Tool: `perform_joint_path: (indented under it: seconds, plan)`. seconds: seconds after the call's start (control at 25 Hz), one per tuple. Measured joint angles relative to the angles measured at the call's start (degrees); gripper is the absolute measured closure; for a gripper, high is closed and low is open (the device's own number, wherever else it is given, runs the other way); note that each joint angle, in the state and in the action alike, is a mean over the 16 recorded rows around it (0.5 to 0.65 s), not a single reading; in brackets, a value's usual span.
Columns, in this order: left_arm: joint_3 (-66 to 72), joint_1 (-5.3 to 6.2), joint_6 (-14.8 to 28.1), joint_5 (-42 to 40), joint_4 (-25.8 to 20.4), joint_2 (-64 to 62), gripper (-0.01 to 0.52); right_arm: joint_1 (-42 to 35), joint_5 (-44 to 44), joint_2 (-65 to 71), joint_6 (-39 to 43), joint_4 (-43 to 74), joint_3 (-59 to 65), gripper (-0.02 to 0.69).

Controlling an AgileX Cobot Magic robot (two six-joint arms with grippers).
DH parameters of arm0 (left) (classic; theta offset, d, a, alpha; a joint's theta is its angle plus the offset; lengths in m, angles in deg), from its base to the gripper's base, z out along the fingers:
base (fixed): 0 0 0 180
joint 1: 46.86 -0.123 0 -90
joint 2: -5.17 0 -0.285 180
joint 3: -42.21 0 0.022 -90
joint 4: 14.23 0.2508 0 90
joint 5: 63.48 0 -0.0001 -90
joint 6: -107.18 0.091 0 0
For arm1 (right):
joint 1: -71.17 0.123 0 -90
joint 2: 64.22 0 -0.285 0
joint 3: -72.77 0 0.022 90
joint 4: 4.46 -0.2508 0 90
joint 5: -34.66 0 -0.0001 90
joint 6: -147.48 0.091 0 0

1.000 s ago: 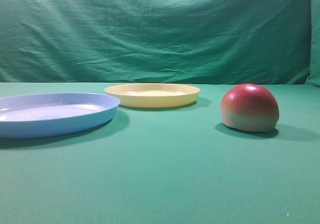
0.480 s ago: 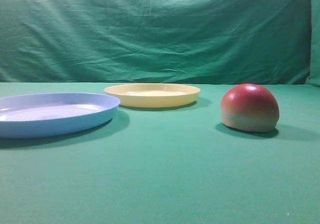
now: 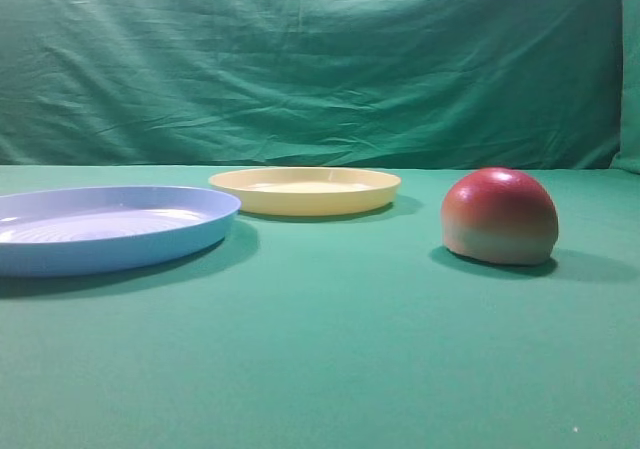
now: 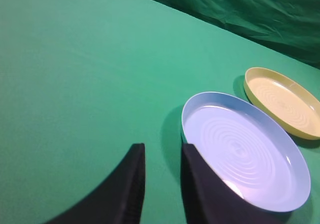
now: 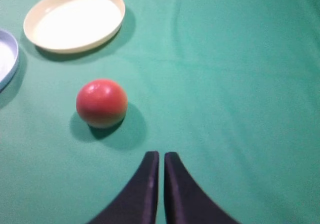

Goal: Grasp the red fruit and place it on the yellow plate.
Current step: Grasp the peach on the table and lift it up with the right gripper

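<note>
Resting on green cloth (image 3: pixel 330 349), red fruit (image 5: pixel 101 103) is seen at ten o'clock of the clenched, empty right gripper (image 5: pixel 161 156); yellow plate (image 5: pixel 75 18) lies beyond; left gripper (image 4: pixel 162 151) is slightly parted.

left end effector (image 4: pixel 161 156): black, curved tapering fingers | right end effector (image 5: pixel 161 156): black, curved tapering fingers

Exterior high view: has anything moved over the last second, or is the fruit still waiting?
Nothing visibly changed. The red fruit sits flat on the green cloth, apart from the yellow plate and the blue plate. No hand shows in this view.
</note>
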State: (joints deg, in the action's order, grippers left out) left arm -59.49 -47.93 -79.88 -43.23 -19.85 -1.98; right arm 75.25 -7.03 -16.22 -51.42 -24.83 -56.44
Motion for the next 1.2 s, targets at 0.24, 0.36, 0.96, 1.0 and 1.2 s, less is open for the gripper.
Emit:
perform_joint_path:
  seconds: [0.24,0.36,0.96,1.0,1.2]
  plan:
    - [0.0,0.00,0.0,0.0,0.0,0.0,0.357,4.7,0.6,9.4,-4.9,-0.4,-5.1,0.665]
    - [0.0,0.00,0.0,0.0,0.0,0.0,0.357,8.3,0.8,14.8,-6.6,0.4,-8.6,0.665]
    - [0.0,0.00,0.0,0.0,0.0,0.0,0.357,19.2,2.1,41.0,-7.1,5.7,-24.5,0.435]
    - [0.0,0.00,0.0,0.0,0.0,0.0,0.357,19.2,2.1,42.2,-7.4,5.7,-25.0,0.395]
    - [0.0,0.00,0.0,0.0,0.0,0.0,0.357,19.6,3.0,47.6,-8.7,5.6,-26.8,0.194]
